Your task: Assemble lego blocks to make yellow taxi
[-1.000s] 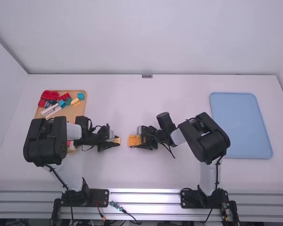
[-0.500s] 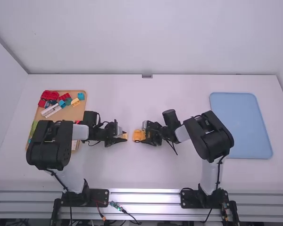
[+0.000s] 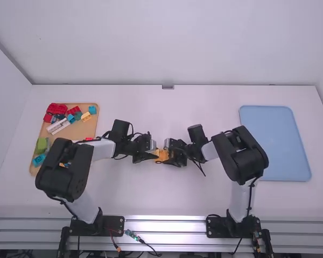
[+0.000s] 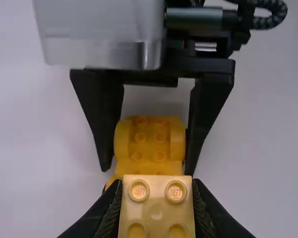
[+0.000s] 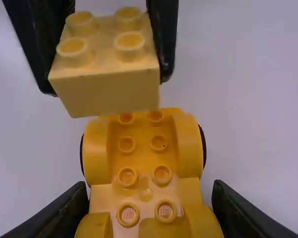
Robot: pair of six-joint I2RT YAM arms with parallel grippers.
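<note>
In the high view my left gripper (image 3: 152, 155) meets my right gripper (image 3: 169, 157) near the table's middle, over the yellow car base (image 3: 161, 156). In the left wrist view my left gripper (image 4: 157, 191) is shut on a pale yellow block (image 4: 156, 210), studs showing. The right wrist view has this block (image 5: 107, 89) above the base's far end; contact cannot be told. There my right gripper (image 5: 150, 192) is shut on the sides of the wheeled base (image 5: 144, 148), which has rounded fenders and rows of studs.
A wooden tray (image 3: 82, 128) at the far left carries red, blue, green, white and yellow blocks. A light blue tray (image 3: 275, 142) lies on the right side of the table (image 3: 204, 107).
My left gripper has travelled right with the pale yellow block, closing the gap to the base. My right gripper and the base have shifted slightly right.
</note>
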